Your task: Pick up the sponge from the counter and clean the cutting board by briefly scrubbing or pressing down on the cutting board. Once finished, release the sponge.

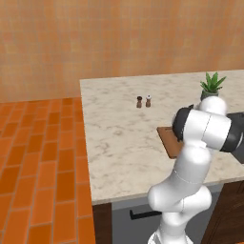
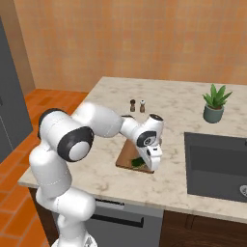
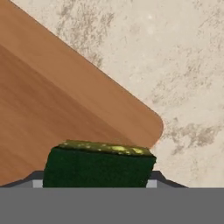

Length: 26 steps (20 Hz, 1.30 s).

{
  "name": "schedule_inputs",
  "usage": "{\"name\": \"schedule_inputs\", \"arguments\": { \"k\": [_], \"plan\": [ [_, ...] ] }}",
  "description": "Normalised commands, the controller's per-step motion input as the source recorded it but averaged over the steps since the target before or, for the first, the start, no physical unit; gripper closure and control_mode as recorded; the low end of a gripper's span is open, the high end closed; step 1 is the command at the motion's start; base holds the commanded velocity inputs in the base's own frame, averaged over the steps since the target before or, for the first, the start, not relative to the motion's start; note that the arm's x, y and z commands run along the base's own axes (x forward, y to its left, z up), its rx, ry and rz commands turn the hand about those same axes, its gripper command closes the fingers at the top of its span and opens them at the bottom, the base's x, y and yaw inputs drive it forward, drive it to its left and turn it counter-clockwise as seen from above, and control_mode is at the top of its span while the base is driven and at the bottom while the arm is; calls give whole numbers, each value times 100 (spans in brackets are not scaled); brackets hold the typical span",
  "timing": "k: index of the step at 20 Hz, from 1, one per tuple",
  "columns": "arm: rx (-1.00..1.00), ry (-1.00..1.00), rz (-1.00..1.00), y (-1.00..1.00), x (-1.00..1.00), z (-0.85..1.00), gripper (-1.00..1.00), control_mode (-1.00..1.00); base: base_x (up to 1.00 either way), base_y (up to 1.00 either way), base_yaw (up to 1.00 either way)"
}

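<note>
The dark green, yellow-edged sponge [image 3: 98, 168] sits between my gripper's [image 3: 98, 180] two fingertips, which close on its sides. It is low over the reddish-brown cutting board [image 3: 52, 105], close to one rounded corner. From the right base view, the sponge [image 2: 138, 162] shows as a green patch under the hand at the near end of the cutting board [image 2: 125, 155]. I cannot tell whether the sponge touches the wood. In the left base view my arm hides most of the cutting board [image 1: 167, 138]. The marbled counter [image 1: 119, 128] lies all around it.
Two small shakers [image 2: 132, 104] [image 2: 142, 105] stand behind the board. A potted green plant [image 2: 214, 103] stands at the back right, with the dark sink basin [image 2: 217, 164] in front of it. The counter's front edge runs just past the board's near end.
</note>
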Motion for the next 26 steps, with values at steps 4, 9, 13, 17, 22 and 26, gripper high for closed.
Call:
{"name": "schedule_inputs", "arguments": {
  "k": [4,9,13,17,22,26],
  "plan": [
    [2,13,-5,-1,83,60,100,-100,0,0,0],
    [2,0,2,-71,4,-86,100,-100,0,0,0],
    [9,0,1,-35,4,-78,100,-100,0,0,0],
    [2,-2,-2,29,35,10,100,-100,0,0,0],
    [0,0,-1,39,32,-20,100,-100,0,0,0],
    [0,0,0,59,23,-46,100,-100,0,0,0]
  ]
}}
